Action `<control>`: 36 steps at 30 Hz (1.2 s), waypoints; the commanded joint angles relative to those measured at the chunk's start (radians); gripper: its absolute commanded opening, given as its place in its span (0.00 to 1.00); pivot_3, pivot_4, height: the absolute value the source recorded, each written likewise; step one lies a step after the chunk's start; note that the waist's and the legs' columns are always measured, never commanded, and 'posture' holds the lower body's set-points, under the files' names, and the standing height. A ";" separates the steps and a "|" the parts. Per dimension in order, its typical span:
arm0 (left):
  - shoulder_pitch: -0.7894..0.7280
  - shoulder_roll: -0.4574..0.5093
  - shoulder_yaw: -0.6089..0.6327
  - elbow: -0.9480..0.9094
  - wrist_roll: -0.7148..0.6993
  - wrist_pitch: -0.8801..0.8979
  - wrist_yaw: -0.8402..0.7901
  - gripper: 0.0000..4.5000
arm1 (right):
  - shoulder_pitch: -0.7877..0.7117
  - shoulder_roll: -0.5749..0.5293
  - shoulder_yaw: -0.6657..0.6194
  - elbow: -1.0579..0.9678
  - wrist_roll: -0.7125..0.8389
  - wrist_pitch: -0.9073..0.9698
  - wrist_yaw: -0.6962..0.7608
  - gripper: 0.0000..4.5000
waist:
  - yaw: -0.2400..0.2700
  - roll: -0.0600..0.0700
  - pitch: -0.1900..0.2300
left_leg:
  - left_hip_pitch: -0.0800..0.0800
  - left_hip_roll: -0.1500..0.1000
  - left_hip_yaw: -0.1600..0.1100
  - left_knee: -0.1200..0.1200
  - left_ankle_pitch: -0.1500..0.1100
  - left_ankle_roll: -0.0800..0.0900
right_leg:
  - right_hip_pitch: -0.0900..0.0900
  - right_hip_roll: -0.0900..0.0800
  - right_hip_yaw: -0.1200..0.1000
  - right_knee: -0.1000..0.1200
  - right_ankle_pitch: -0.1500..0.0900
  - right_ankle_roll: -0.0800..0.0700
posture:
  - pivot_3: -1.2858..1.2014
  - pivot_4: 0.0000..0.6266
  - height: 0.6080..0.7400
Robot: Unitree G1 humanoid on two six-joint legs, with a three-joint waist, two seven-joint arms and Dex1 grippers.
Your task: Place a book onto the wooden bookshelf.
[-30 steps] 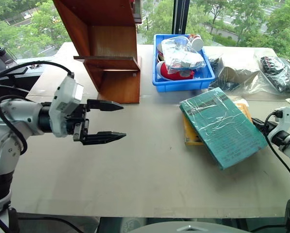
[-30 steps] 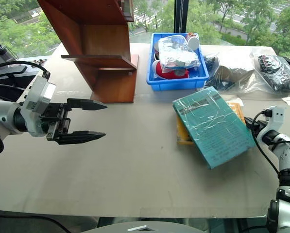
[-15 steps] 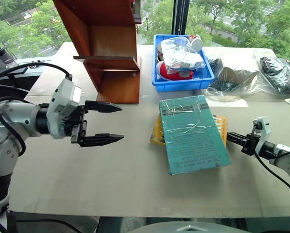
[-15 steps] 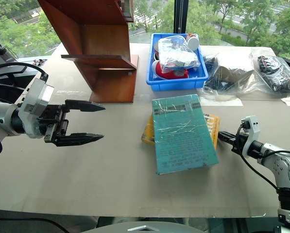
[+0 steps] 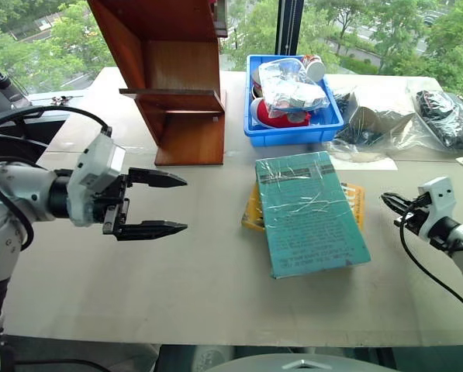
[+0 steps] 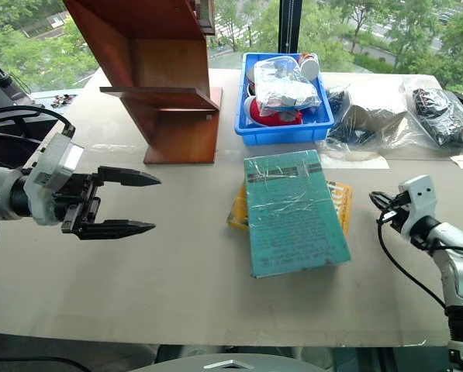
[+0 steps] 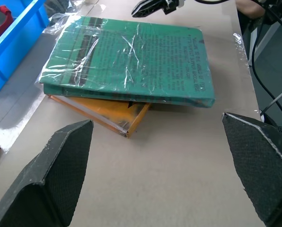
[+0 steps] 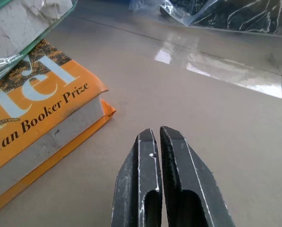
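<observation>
The book (image 5: 310,211) is lying on the yellow book (image 5: 254,215), well apart from the bookshelf (image 5: 169,74). Nothing is being held: left gripper (image 5: 163,204) spread, right gripper (image 5: 392,204) pressed together. Grasping and shelving remain.

book (image 5: 310,211) atop yellow book (image 5: 251,215), bookshelf (image 5: 173,74) behind-left

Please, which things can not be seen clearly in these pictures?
- Yellow book: mostly covered by the teal book lying on it.
- Wooden bookshelf: its upper part is cut off by the head views' top edge.
- Blue bin: contents wrapped in plastic, not identifiable.
</observation>
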 commanded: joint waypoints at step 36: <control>0.102 -0.218 0.000 -0.113 -0.172 0.296 0.400 1.00 | 0.142 -0.105 -0.090 -0.422 0.305 0.158 0.217 0.39 | 0.011 -0.003 0.003 | -0.003 0.000 -0.001 0.002 0.000 0.000 | -0.003 -0.001 -0.001 0.004 0.002 0.003 | 0.52 0.24 1.00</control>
